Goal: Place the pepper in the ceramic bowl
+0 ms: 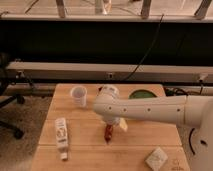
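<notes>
- Our hand [112, 123] is low over the middle of the bench [75, 117], largely hidden by the arm; we cannot tell its opening or grip.
- The pepper [108, 134] shows just beneath it.
- The ceramic bowl [141, 94] sits apart, behind and rightward.

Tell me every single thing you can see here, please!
pepper: one, dark red, middle of the table, just below the gripper
ceramic bowl: one, green, far right side, partly behind the arm
cup: one, white, far left side
tube bottle: one, white, lying near left
small block: one, whitish, near right corner
table: one, light wood
chair: one, black, floor at picture left, partly seen
arm: one, white, stretched over the table from the right
gripper: one, under the arm's end
</notes>
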### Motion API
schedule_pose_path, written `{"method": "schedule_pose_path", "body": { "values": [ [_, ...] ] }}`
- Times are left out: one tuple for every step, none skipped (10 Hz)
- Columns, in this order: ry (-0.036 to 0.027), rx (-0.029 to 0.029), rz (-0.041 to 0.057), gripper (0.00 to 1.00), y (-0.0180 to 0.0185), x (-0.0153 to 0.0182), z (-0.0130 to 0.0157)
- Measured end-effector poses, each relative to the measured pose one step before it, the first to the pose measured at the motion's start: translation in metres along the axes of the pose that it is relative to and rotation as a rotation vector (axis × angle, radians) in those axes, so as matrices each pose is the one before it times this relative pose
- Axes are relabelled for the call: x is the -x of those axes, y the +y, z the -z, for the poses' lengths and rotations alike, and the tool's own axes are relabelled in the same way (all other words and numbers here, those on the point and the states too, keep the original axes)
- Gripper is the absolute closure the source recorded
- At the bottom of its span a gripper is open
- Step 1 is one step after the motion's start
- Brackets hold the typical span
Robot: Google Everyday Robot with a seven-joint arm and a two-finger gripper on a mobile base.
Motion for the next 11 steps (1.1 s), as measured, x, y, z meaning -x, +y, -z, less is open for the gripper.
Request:
{"method": "schedule_pose_path", "body": {
  "values": [
    [-0.02049,-0.01253,0.01845,0.20,-0.00595,0.00253,-0.00962],
    [-0.01811,-0.01171,0.00831,0.20,-0.00271,0.00036,-0.00350],
    [-0.02431,-0.01397,0.00559,0.20,-0.00123,0.00060,-0.00401],
    [-0.03387,-0.03356,0.00083,0.20,-0.00055,0.00019,-0.00421],
    [-0.02310,-0.02711,0.00006,0.20,-0.00050,-0.00007,-0.00258],
    [-0.01214,-0.01307,0.00185,0.20,0.00073,0.00017,-0.00113],
    [-0.01634,-0.02057,0.00854,0.20,-0.00134,0.00125,-0.00257],
    [-0.00803,-0.01200,0.00943,0.20,-0.00101,0.00118,-0.00279],
    [-0.00401,-0.00632,0.00843,0.20,-0.00008,0.00111,-0.00336],
    [-0.00399,-0.00453,0.00751,0.21,-0.00019,0.00124,-0.00395],
    [0.00035,-0.00057,0.00852,0.28,-0.00075,0.00090,-0.00282]
  ]
}}
